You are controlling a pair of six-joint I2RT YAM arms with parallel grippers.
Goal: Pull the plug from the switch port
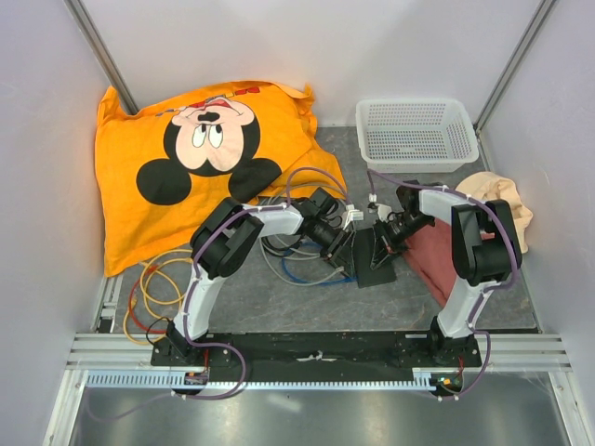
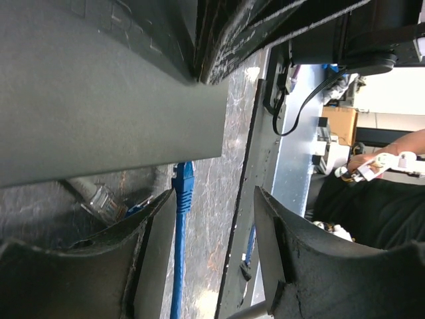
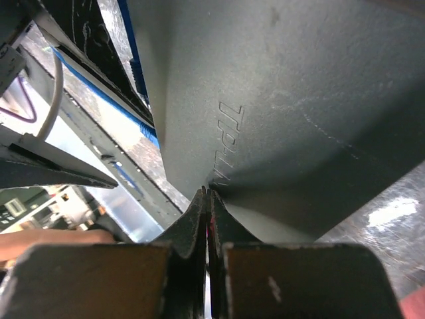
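Observation:
The switch [image 1: 376,263] is a flat matte-black box lying between the two arms. In the left wrist view it fills the upper left [image 2: 99,86]. A blue plug [image 2: 182,181] sits in its narrow edge, and its blue cable runs down toward the camera. My left gripper [image 2: 216,226] is open, with the cable just inside its left finger [image 2: 149,256] and not clamped. My right gripper [image 3: 207,197] is shut on nothing, its tips resting against the switch's lettered top [image 3: 299,100]. From above, the left gripper [image 1: 346,249] and the right gripper [image 1: 383,242] flank the switch.
A clear loose connector [image 2: 103,201] lies by the switch. An orange Mickey Mouse cloth [image 1: 204,153] covers the back left. A white mesh basket [image 1: 414,133] stands back right. Maroon cloth [image 1: 432,258] and beige cloth [image 1: 507,200] lie right. Yellow cables [image 1: 158,279] coil left.

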